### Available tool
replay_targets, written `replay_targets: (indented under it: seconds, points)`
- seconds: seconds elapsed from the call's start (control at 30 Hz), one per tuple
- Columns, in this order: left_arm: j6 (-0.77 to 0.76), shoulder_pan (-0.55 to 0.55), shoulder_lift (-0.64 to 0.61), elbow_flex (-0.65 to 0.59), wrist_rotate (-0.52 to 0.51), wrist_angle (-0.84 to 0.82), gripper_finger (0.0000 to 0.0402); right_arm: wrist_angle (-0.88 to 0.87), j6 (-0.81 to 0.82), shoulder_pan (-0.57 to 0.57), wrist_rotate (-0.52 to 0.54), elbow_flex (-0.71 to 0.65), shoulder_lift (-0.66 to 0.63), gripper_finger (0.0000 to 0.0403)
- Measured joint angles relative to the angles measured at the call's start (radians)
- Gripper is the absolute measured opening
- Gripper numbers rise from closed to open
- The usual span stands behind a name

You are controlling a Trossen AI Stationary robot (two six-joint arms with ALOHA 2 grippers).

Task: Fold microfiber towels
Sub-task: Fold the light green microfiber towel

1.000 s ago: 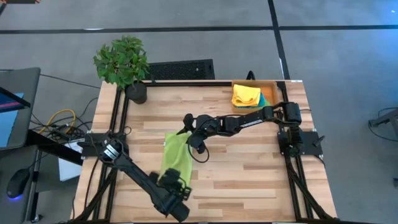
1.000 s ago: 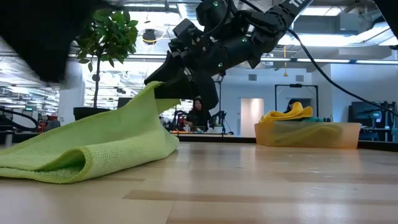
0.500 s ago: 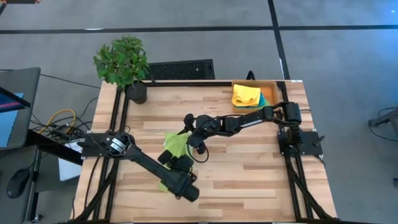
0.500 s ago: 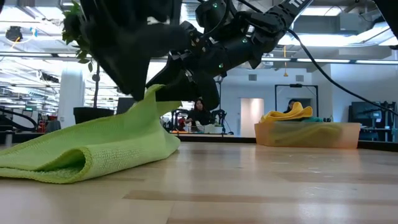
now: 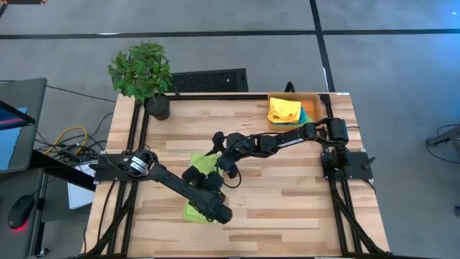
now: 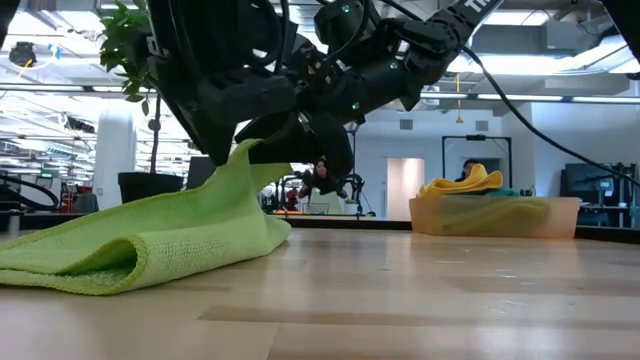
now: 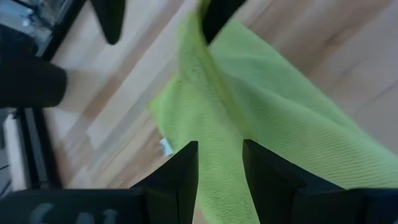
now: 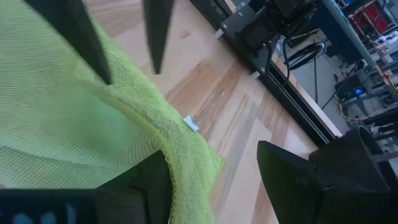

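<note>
Folding the lime towel [image 5: 200, 173] beside the orange tray [image 5: 313, 102] (yellow and teal towels wait there): my left fingers [image 7: 219, 174] are part open at its edge, right fingers [image 8: 214, 186] straddle it, released.

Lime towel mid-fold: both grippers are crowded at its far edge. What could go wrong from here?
1. The left gripper and right gripper meet over the same raised edge of the lime towel; the arms could collide.
2. The right gripper's fingers stand wide around that edge, not pinching it, so the lifted part may slump.
3. The left gripper straddles a ridge of cloth; pulling may drag the whole towel across the table instead of folding it.
</note>
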Motion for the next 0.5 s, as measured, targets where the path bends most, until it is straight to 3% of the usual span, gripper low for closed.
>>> replay_targets:
  seconds: [0.5]
  points:
    - [-0.061,0.003,0.000,0.000,0.009,-0.019,0.0119,-0.006,0.000,0.002,0.000,0.000,0.000,0.0240]
